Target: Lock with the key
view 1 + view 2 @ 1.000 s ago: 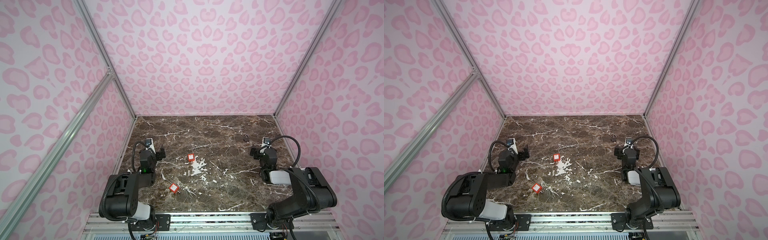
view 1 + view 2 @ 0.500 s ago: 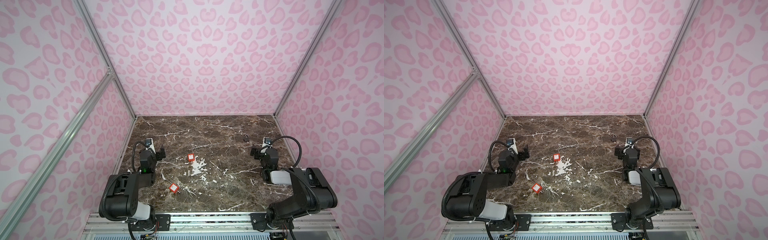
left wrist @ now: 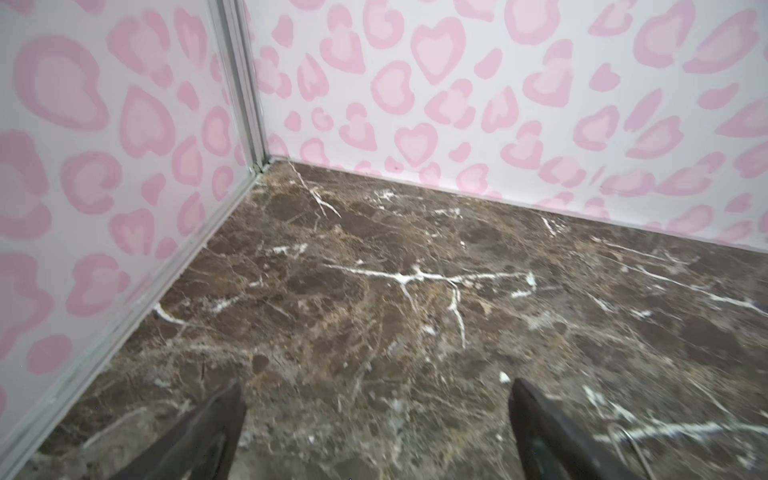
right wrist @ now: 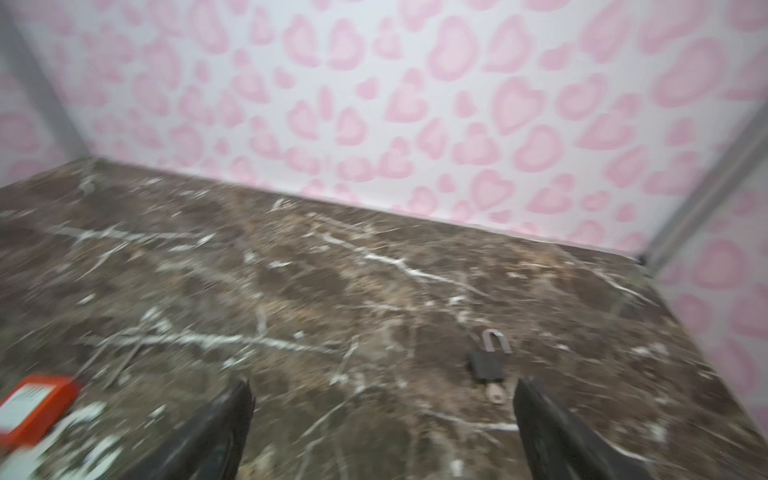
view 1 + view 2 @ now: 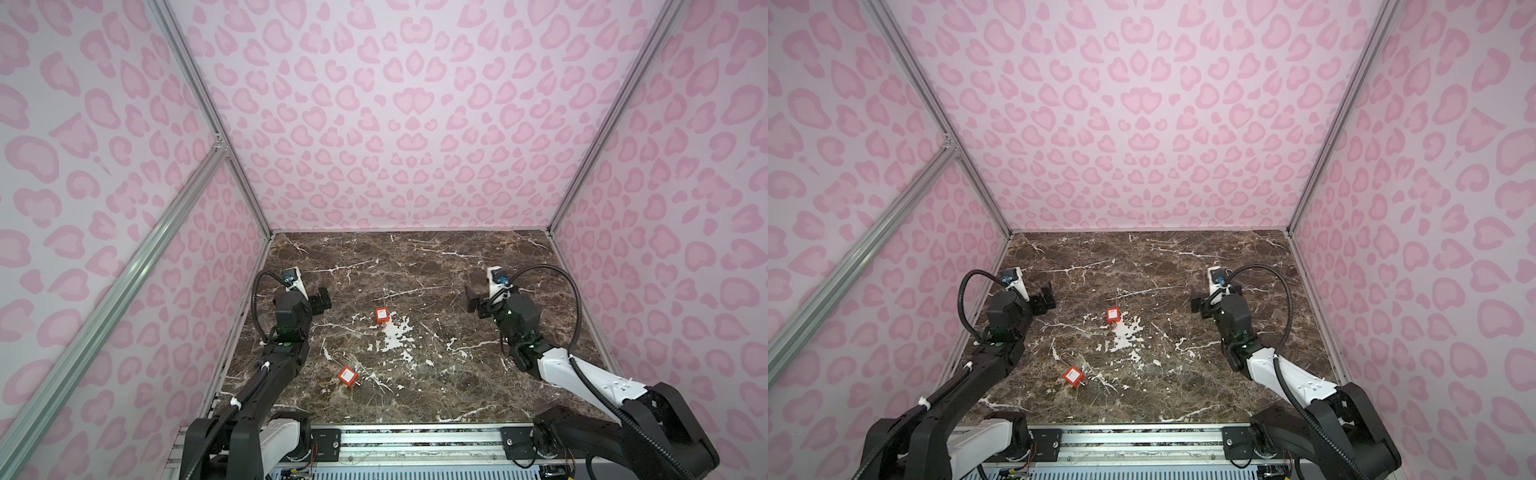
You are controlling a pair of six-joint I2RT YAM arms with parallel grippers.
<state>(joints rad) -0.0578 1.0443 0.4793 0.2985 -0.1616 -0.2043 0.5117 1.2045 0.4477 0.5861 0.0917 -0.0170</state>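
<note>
Two red padlocks lie well apart on the dark marbled surface (image 5: 436,266) in both top views. The centre red padlock (image 5: 382,315) (image 5: 1113,315) sits mid-frame. The lower red padlock (image 5: 348,376) (image 5: 1073,376) lies below and to the left of it, its thin shackle pointing to the upper left. The left end effector (image 5: 322,300) hovers at the left of the frame and the right end effector (image 5: 473,298) at the right. Both are clear of the red locks.

From the left wrist, the left end effector (image 3: 377,384) is spread wide at the bottom edge. Bare surface lies between its fingers, and the pink-patterned wall (image 3: 457,83) stands beyond.

The right wrist view is blurred. The right end effector (image 4: 383,383) is spread wide and grips nothing. A black padlock (image 4: 486,365) lies right of centre, just above the right-hand fingertip, with its shackle toward the wall. A small tan piece that looks like the key (image 4: 496,392) sticks out of its lower end. The centre red padlock (image 4: 35,405) shows at the lower left edge.
</note>
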